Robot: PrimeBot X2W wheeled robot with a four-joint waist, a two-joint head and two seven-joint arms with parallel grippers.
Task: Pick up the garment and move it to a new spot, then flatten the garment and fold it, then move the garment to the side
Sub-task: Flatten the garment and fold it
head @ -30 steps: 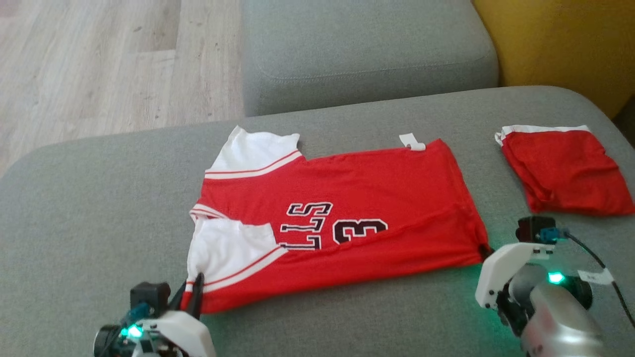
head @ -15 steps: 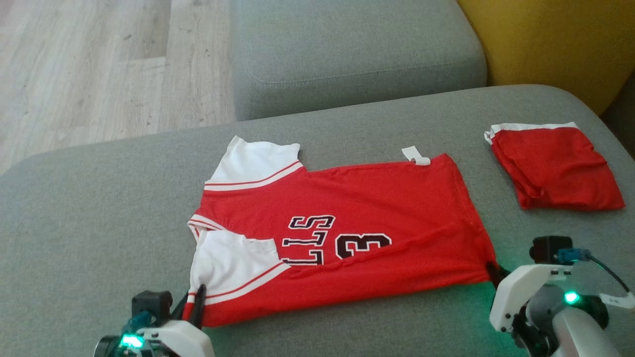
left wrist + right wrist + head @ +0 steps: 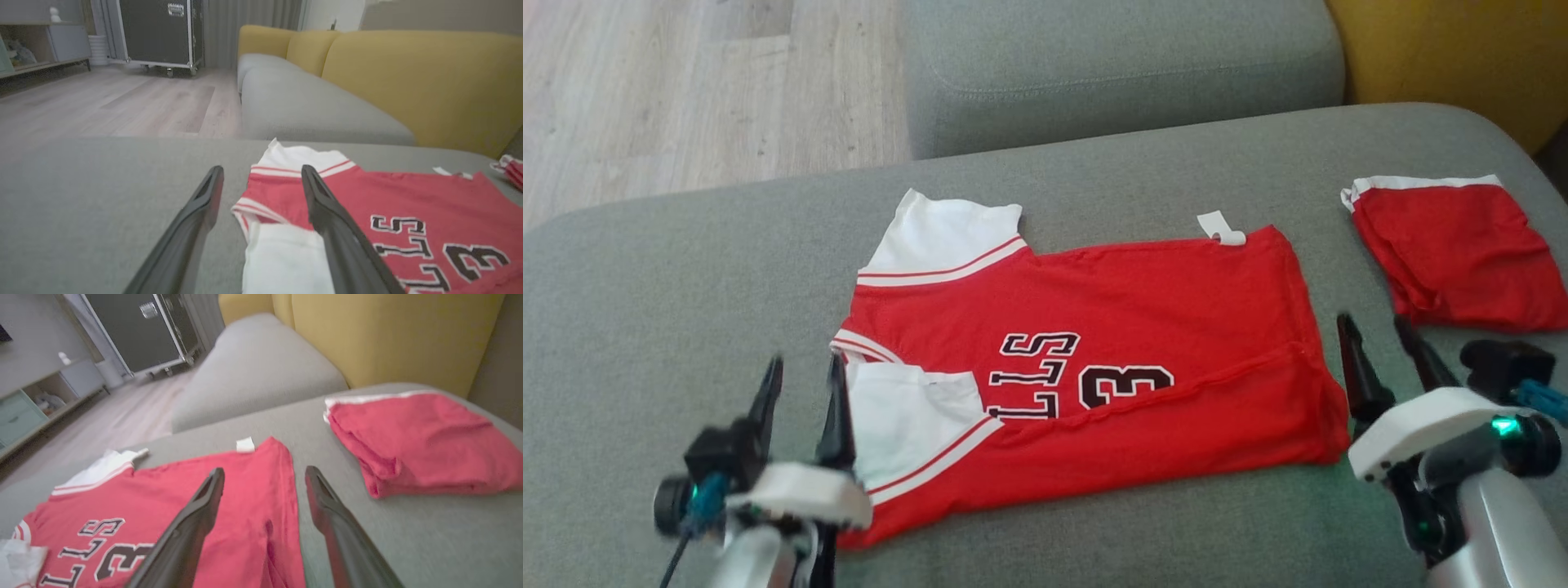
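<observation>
As the head view shows, the red shirt (image 3: 1111, 327) lies flat on the wide grey cushion (image 3: 645, 327), collar to the left and hem to the right. We note that its near long edge is folded over toward the far side, so that the fold line cuts across the black lettering (image 3: 1086, 380). One white sleeve (image 3: 943, 233) points to the far left; the other sleeve (image 3: 907, 416) lies on the near left, on top of the red cloth. A small white label (image 3: 1221, 229) sticks out at the far right corner of the hem.

We see the left gripper (image 3: 805, 365) at the near left, its two dark fingers spread wide apart with nothing between them. Its right finger overlaps the edge of the near sleeve; whether it touches the cloth we cannot tell. From the left wrist, the left gripper (image 3: 261, 169) points along the collar end of the shirt (image 3: 408, 196).

We see the right gripper (image 3: 1371, 322) at the near right, likewise wide open and holding nothing. Its left finger stands just beside the hem, and the gripper lies between the shirt and a folded red bundle (image 3: 1462, 253) on the far right of the cushion. The right wrist view places the right gripper (image 3: 264, 470) over the hem edge, with the bundle (image 3: 421, 441) apart to the right.

Beyond the cushion lie a second grey cushion (image 3: 1111, 65), a wooden floor (image 3: 686, 82) and a yellow backrest (image 3: 1462, 49).
</observation>
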